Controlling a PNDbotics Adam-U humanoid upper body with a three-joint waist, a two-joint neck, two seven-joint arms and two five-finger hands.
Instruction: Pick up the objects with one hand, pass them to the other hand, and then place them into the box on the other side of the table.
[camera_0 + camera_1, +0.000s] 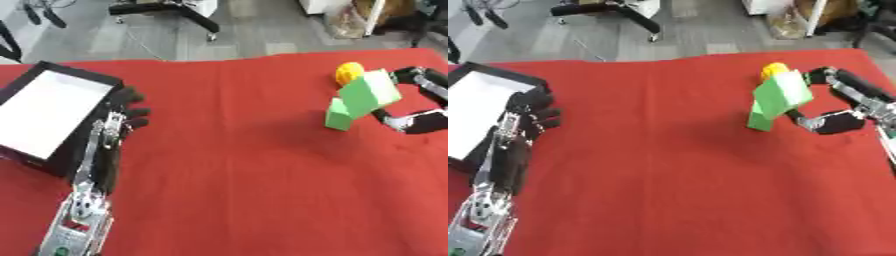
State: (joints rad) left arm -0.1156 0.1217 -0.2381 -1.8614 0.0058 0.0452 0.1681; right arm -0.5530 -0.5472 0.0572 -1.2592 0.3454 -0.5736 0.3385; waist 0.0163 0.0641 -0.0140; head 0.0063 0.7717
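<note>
A green box [360,98] is tilted, held well above the red cloth, and my right hand [843,102] is shut on it at the right of the table. Just behind the box lies a yellow round object [348,73]. My left hand [121,116] hovers open over the cloth, right next to the black box with a white inside [44,114] at the left edge. It holds nothing.
The red cloth [236,165] covers the whole table. Beyond its far edge the grey floor holds a black chair base [175,12] and some bags at the back right.
</note>
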